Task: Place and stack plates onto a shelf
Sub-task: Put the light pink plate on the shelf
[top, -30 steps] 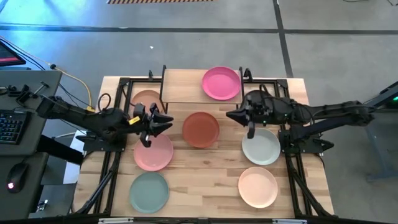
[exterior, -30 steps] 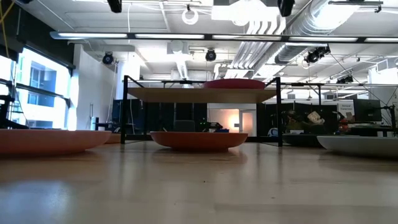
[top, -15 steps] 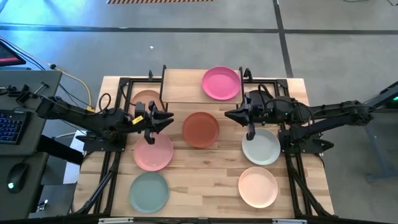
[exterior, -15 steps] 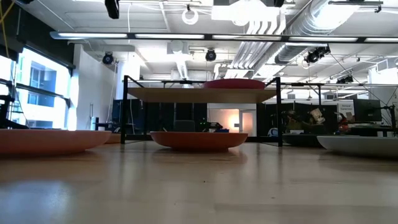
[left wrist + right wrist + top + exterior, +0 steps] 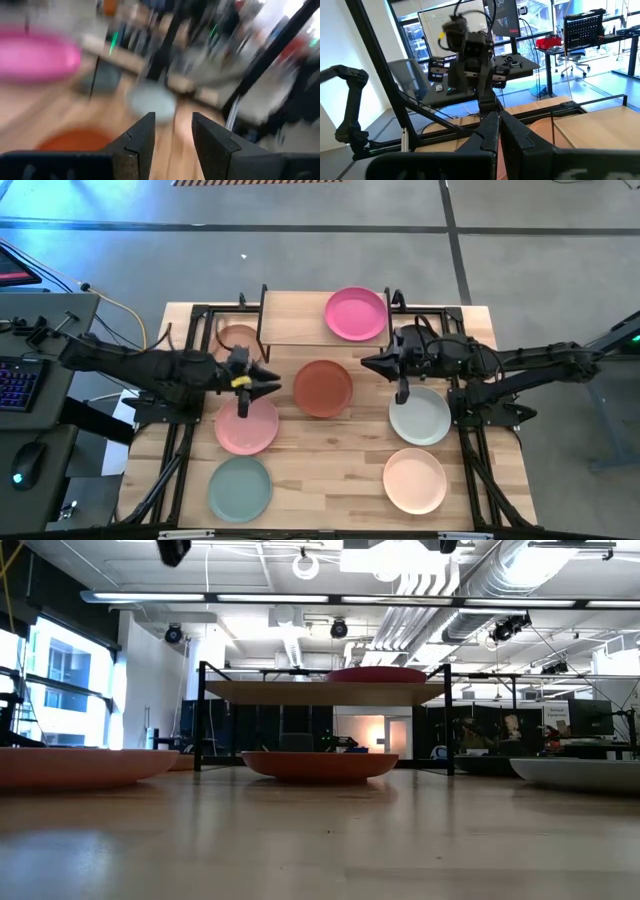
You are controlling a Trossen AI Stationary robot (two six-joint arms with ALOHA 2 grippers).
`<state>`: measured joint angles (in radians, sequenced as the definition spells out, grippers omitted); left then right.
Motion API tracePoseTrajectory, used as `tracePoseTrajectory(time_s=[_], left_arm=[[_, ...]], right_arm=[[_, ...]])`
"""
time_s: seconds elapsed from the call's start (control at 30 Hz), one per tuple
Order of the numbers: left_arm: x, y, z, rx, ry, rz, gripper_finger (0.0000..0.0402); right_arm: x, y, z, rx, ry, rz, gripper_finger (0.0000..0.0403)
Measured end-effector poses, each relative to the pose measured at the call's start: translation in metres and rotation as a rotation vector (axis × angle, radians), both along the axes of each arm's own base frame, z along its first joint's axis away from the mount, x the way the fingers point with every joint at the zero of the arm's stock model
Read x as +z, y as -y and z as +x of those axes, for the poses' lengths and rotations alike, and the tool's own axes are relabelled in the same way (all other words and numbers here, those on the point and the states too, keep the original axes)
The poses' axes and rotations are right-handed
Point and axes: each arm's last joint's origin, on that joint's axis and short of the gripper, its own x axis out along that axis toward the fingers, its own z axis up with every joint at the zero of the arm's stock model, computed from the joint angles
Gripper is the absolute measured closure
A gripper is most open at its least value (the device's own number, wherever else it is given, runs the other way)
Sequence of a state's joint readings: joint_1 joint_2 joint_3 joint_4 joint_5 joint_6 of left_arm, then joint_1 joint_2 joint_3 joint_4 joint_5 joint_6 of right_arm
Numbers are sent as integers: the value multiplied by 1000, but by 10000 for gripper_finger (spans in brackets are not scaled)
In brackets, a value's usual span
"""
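Note:
The shelf (image 5: 300, 317) stands at the table's far side with a magenta plate (image 5: 355, 313) on its top. A brownish plate (image 5: 236, 338) lies on the table at the shelf's left end. On the table lie the terracotta plate (image 5: 322, 387), light pink plate (image 5: 247, 423), sage green plate (image 5: 240, 487), pale grey-white plate (image 5: 419, 415) and peach plate (image 5: 415, 480). My left gripper (image 5: 270, 383) hovers open and empty above the light pink plate's far edge, pointing toward the terracotta plate; its fingers (image 5: 145, 142) stand apart. My right gripper (image 5: 368, 364) is shut and empty, raised right of the terracotta plate.
Black frame rails (image 5: 180, 450) run along the table's left and right sides. The shelf's thin black legs (image 5: 202, 715) stand behind the terracotta plate (image 5: 320, 764). Bare wood (image 5: 330, 470) lies between the sage green and peach plates.
My left gripper has tipped up from slanting downward to nearly level and has sunk a little, staying above the light pink plate's far edge. No plate has moved.

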<state>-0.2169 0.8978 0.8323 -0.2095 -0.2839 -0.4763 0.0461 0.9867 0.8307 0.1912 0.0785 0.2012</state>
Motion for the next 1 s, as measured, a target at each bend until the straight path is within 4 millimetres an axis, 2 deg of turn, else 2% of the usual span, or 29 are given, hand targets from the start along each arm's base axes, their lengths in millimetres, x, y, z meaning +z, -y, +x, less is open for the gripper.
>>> tracePoseTrajectory(time_s=[0.13,0.3,0.4,0.57,0.67,0.8,0.9,1.0], left_arm=[[-3,1,-3,45,-246,-173,284],[-26,13,-7,56,-468,-410,284],[-39,23,-9,67,-545,-457,284],[-65,37,-11,167,-495,-507,284],[-86,42,-9,205,-463,-621,284],[-113,46,-5,207,-505,-745,284],[-115,52,3,166,-491,-776,284],[-110,61,10,102,-435,-808,284]], right_arm=[[-1,3,0,-14,-11,4,403],[-3,5,0,-64,-30,34,403],[-4,5,0,-74,-40,34,403],[-5,5,0,-74,-48,36,403],[-6,5,0,-74,-58,35,403],[-7,5,0,-75,-73,34,403],[-8,5,0,-75,-82,34,403],[-9,5,0,-75,-90,33,403]])
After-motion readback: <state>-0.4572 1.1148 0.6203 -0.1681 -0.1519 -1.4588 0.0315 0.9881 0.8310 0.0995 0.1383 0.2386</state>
